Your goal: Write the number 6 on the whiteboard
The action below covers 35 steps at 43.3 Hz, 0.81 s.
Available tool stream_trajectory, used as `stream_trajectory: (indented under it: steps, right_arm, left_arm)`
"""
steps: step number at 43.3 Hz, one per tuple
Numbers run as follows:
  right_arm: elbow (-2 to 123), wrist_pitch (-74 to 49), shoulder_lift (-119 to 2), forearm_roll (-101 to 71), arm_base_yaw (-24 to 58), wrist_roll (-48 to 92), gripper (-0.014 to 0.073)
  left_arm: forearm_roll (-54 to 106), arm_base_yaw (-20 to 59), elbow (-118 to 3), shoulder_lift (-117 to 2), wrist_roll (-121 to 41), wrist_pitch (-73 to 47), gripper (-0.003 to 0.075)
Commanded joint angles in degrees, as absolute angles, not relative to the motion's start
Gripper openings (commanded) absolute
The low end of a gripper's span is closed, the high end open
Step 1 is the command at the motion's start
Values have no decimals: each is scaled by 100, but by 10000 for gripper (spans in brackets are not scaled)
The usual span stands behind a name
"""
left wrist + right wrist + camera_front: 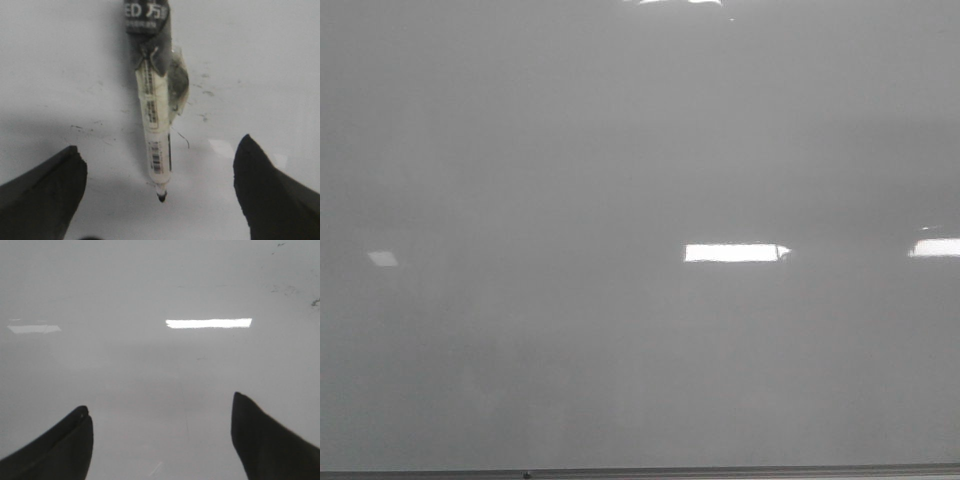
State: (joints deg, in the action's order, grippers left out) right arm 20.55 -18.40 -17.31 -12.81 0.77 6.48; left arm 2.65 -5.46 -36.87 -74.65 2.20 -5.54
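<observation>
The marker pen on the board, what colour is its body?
The marker pen has a cream-white barrel with a black cap end and black tip, clearest in the left wrist view.

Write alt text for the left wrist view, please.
A marker lies on the whiteboard, uncapped tip pointing toward the camera, between the left gripper's two dark, widely spread fingers. Faint smudges mark the board; no digit is visible.

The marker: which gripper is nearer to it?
Left. The marker lies on the whiteboard between the open left gripper's fingers. The right gripper is open over bare board.
</observation>
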Motion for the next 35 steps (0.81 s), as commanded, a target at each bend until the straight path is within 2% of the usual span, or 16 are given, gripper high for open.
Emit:
stream_trajectory:
  steps: [1, 11, 16, 23, 30, 35]
  right_arm:
    - [2271, -1351, -1823, -1314, 88, 651, 591]
    - [2271, -1345, -1823, -1314, 88, 651, 592]
    - [2271, -1345, -1823, -1314, 88, 651, 592]
    - [2271, -1345, -1823, -1314, 88, 651, 592]
    - [2271, -1338, -1823, -1314, 88, 655, 592]
    - [2271, -1338, -1823, -1314, 88, 655, 592]
  left_arm:
    - [265, -533, -3971, -7645, 256, 167, 566]
    - [287, -497, -4108, -8196, 256, 429, 558]
    - [287, -497, -4108, -8310, 256, 549, 501]
    - [287, -497, -4108, -8325, 256, 562, 323]
    - [248, -497, -4108, -8261, 256, 202, 102]
    - [62, -497, -4108, -7943, 239, -128, -17]
